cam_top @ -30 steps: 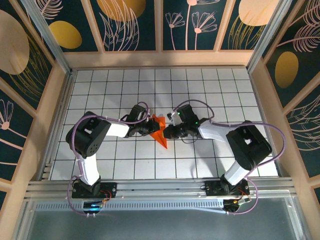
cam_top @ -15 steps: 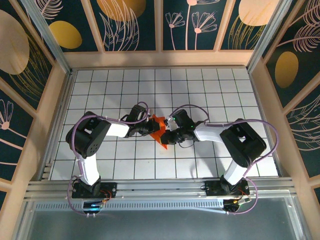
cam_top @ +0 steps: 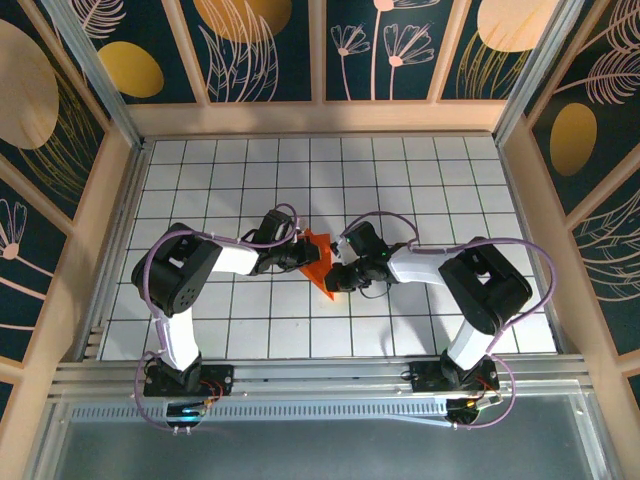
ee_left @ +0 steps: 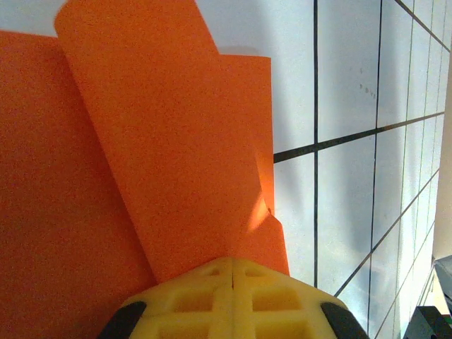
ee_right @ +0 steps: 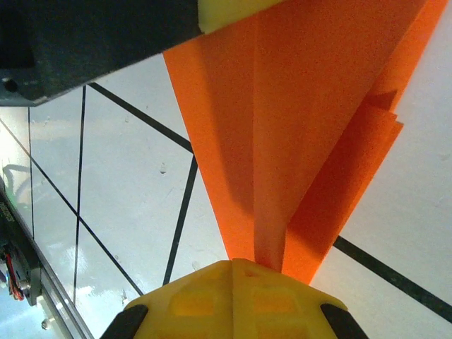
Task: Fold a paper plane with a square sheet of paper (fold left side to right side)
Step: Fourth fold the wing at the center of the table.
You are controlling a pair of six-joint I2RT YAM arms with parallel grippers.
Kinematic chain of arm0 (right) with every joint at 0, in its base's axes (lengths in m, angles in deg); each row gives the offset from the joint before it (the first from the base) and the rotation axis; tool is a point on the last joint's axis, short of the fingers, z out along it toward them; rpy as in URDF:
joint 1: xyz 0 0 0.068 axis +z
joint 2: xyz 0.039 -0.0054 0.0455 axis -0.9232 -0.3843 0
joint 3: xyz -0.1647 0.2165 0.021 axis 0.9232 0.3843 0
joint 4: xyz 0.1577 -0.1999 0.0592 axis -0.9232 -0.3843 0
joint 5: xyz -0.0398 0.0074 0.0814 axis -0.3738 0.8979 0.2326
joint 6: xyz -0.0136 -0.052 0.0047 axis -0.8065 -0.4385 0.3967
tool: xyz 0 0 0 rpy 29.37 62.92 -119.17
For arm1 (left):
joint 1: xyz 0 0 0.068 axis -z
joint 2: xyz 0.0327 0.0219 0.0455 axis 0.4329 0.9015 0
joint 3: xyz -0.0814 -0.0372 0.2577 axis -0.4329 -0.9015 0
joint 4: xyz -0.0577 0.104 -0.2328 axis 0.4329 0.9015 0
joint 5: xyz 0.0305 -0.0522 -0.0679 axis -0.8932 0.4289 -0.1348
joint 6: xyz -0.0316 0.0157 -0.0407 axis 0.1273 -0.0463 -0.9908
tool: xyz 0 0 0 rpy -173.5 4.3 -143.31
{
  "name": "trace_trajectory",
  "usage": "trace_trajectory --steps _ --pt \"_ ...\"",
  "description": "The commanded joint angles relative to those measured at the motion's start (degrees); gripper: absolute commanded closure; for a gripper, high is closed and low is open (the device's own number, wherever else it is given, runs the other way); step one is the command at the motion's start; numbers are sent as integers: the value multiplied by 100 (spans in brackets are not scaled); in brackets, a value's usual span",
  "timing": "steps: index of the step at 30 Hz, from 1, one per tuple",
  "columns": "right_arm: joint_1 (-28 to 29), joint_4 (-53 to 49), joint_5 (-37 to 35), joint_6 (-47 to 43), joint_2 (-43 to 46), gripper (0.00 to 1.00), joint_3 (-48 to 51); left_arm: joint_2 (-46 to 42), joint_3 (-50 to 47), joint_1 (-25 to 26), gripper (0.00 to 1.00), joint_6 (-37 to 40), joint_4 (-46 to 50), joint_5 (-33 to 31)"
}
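Observation:
The square sheet of paper [cam_top: 318, 258] is bright orange and folded into a narrow pointed wedge with fanned layers, lying mid-table with its point toward the near side. My left gripper [cam_top: 303, 256] is shut at the wedge's wide end, where a raised flap [ee_left: 162, 141] runs into its yellow fingertips [ee_left: 233, 272]. On the other side my right gripper [cam_top: 337, 279] is shut at the narrow end, and the central crease [ee_right: 282, 176] runs into its closed yellow pads [ee_right: 236, 279]. The left gripper's yellow finger [ee_right: 226, 10] shows at the top of the right wrist view, touching the paper.
The table [cam_top: 450, 180] is a white surface with a black grid, enclosed by wooden walls [cam_top: 110, 230] left, right and back. An aluminium rail [cam_top: 320, 375] runs along the near edge by the arm bases. Purple cables loop over both arms.
My right gripper has shifted left and toward the near side, closing in on the wedge's pointed end, and its elbow has drawn inward. The left arm and the paper have hardly moved.

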Motion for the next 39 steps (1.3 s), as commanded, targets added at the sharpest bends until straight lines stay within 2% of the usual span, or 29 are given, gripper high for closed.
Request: trace_trajectory --steps 1,39 --pt "60 -322 -193 -134 -1 99 105 256 -161 -32 100 194 698 -649" --pt "127 -765 -266 -276 56 99 200 289 -126 -30 100 220 768 -694"
